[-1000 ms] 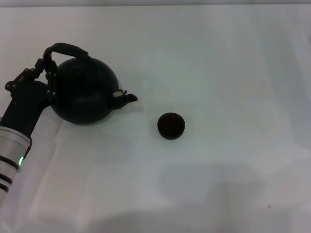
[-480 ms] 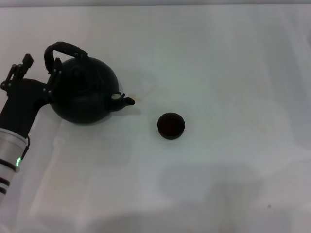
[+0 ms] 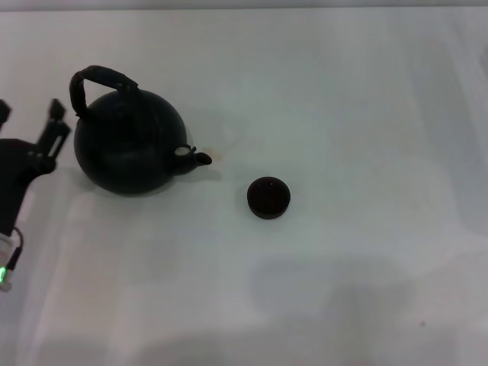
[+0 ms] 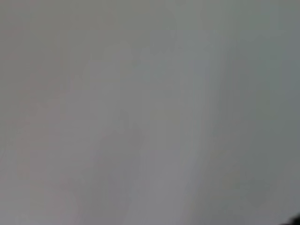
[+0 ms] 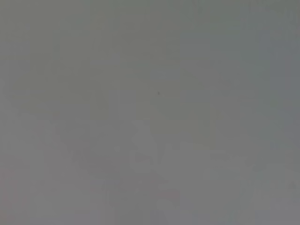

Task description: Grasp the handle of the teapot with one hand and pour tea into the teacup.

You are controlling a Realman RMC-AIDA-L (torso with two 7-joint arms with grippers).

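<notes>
The round matte black teapot (image 3: 130, 149) stands upright on the white table at the left, its short spout (image 3: 200, 158) pointing right toward the teacup. Its arched dark handle (image 3: 95, 78) loops over the top, free of any grip. The tiny dark teacup (image 3: 268, 197) sits on the table to the right of the spout, apart from it. My left gripper (image 3: 29, 120) is at the left edge, just left of the teapot, open and empty, not touching it. The right gripper is out of view. Both wrist views show only blank grey surface.
The white table (image 3: 343, 114) stretches to the right and toward the front. A faint shadow lies on it at the front centre (image 3: 328, 293).
My left gripper has let go of the teapot's handle and drawn back to the left, away from the pot. The teapot stays upright; the teacup has not moved.
</notes>
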